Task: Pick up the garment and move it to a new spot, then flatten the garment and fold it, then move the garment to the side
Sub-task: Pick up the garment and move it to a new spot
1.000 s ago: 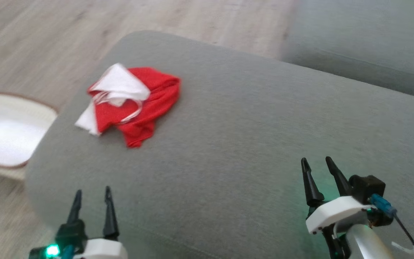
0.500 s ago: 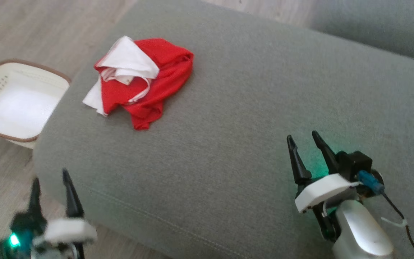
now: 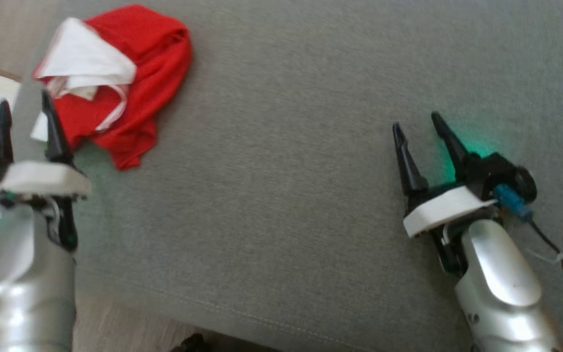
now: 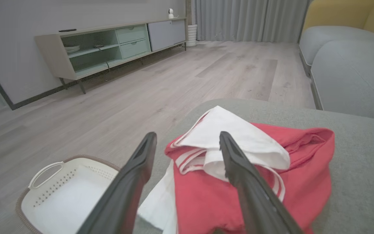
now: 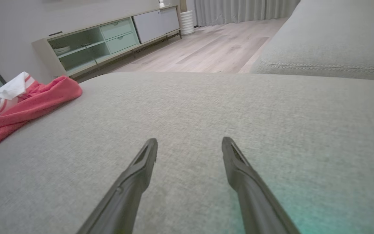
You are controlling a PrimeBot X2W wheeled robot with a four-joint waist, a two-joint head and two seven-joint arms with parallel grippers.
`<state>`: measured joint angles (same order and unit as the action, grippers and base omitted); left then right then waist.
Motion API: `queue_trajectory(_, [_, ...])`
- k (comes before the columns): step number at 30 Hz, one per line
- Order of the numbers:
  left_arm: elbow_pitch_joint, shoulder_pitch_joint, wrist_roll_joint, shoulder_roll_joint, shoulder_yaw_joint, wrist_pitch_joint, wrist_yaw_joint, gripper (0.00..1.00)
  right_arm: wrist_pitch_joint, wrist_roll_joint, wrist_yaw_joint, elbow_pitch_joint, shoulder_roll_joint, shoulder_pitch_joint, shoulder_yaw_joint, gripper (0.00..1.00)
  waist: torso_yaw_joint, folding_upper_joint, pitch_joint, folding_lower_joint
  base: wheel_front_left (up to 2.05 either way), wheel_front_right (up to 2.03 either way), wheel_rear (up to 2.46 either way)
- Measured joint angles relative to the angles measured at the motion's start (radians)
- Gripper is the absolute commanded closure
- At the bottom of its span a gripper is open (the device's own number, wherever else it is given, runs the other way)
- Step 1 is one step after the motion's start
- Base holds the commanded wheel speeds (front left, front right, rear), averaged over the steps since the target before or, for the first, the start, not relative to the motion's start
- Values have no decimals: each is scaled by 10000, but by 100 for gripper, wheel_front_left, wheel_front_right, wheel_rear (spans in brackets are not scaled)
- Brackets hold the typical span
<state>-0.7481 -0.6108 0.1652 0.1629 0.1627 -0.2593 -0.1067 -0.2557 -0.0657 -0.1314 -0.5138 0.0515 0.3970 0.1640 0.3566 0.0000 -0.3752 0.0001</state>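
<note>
Lying crumpled near the far left corner of a broad grey sofa cushion (image 3: pixel 281 195) is a red and white garment (image 3: pixel 130 93). Most of it is red knit fabric, with a white panel folded over the top and a loop of white striped trim across the middle.

The left gripper (image 3: pixel 24 102) is at the garment's left edge, its two long dark fingers spread apart and holding nothing. In the left wrist view, this gripper (image 4: pixel 187 136) points over the garment (image 4: pixel 265 182). One finger crosses in front of the white panel and the other sits over the cushion's edge. Whether a fingertip touches the fabric cannot be told.

The right gripper (image 3: pixel 416 122) is well apart from the garment, over bare cushion on the right side. Its fingers are also spread and empty, and a green glow falls on the fabric beside it. The right wrist view shows this gripper (image 5: pixel 189 140) low over the cushion, with the garment (image 5: pixel 28 107) far off to the left.

A white plastic basket (image 4: pixel 23 198) with a brown rim stands on the pale wood floor (image 4: pixel 141 97) beside the cushion's left end, close to the garment. Beyond are a low TV cabinet (image 4: pixel 109 48), grey curtains (image 4: pixel 245 19) and a second grey sofa seat (image 4: pixel 352 71).
</note>
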Motion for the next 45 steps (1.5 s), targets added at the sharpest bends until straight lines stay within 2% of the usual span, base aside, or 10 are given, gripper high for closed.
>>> queue_trajectory(8, [-2456,-1709,848,420,-420,309,-255,0,-54,286,0,675,-67,447,-35,0,-825,0,-869,-1,0,0,0])
queue_trajectory(16, [-3296,-2213,2159,761,-1319,541,-257,0,-142,424,-2,1131,-119,647,-75,0,-1283,0,-1378,-2,0,0,0])
queue_trajectory(17, [-3381,-2269,2238,809,-1396,468,-257,30,-142,424,-2,1164,-119,646,-75,0,-1303,0,-1404,-2,0,0,0])
queue_trajectory(18, [-3440,-2306,2305,832,-1457,454,-257,92,-144,424,-2,1174,-119,647,-75,0,-1313,0,-1417,-2,0,0,0])
queue_trajectory(19, [-3494,-2330,2399,832,-1559,451,-257,100,-144,424,-2,1175,-119,649,-75,0,-1314,0,-1418,-2,0,0,0])
queue_trajectory(24, [-3678,-2449,2683,871,-2188,341,-257,100,-144,324,-2,1011,-117,684,-86,0,-1339,0,-1260,-1,0,0,0])
queue_trajectory(28, [-3367,-2452,2834,1187,-2606,174,-257,100,-138,44,-2,717,-86,702,-157,0,-1411,0,-949,0,0,0,0])
queue_trajectory(36, [-924,-2767,2589,2113,-3440,71,-257,100,-65,-698,-2,230,10,87,-199,0,-1702,0,27,0,0,0,0])
queue_trajectory(39, [-201,-2830,2476,2192,-3718,69,-257,100,-35,-938,-2,194,10,-116,-121,0,-1845,0,306,-2,0,0,0])
queue_trajectory(45, [1373,-2839,2199,2178,-5214,27,-257,100,-31,-1607,-2,182,4,-218,251,0,-2685,0,988,-2,0,0,0])
